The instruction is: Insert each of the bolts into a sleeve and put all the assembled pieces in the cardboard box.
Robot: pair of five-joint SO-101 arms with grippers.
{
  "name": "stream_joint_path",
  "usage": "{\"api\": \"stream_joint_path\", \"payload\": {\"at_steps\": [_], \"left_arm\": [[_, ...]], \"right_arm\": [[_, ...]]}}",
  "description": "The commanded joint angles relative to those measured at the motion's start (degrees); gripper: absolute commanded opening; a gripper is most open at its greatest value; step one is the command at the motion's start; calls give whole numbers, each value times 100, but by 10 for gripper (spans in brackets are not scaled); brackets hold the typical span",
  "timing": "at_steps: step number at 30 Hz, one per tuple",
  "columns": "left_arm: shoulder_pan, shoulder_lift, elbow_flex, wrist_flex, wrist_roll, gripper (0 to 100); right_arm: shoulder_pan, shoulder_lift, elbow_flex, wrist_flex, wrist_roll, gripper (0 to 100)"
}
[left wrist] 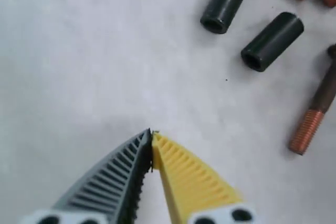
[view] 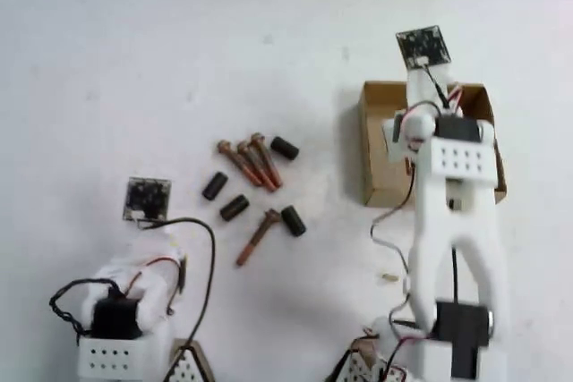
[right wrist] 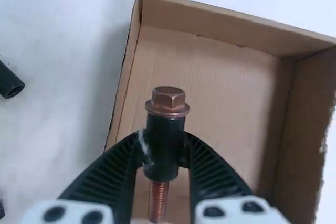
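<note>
Right tool (right wrist: 164, 148): pinched my sleeved bolt (right wrist: 167, 106) above the box (right wrist: 210, 22).
Risk: I feared it slipping apart on release.
Left tool (left wrist: 151, 137): pressed together.

A copper bolt (right wrist: 167, 100) sits through a black sleeve (right wrist: 164, 150), which the right hand (right wrist: 163, 139) grips over the open cardboard box (view: 380, 181). At the box's 9 o'clock, four loose bolts (view: 251, 163) and four empty sleeves (view: 235, 207) lie flat on the tabletop (view: 107, 69).
</note>
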Motion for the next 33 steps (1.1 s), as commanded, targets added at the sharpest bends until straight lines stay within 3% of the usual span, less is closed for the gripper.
{"api": "stream_joint_path", "payload": {"at_steps": [1,16,20,23,33], "left_arm": [[-31,-57,-18,-176,-158,24],[-31,-57,53,-167,-185,24],[-31,-57,53,-167,-185,24],[-31,-57,53,-167,-185,24],[-31,-57,53,-167,-193,24]], "right_arm": [[13,848,-1055,-198,26,18],[22,3459,-2813,-163,53,19],[13,3916,-3051,-163,53,105],[13,4031,-3130,-154,53,167],[22,3160,-3262,242,53,156]]}}
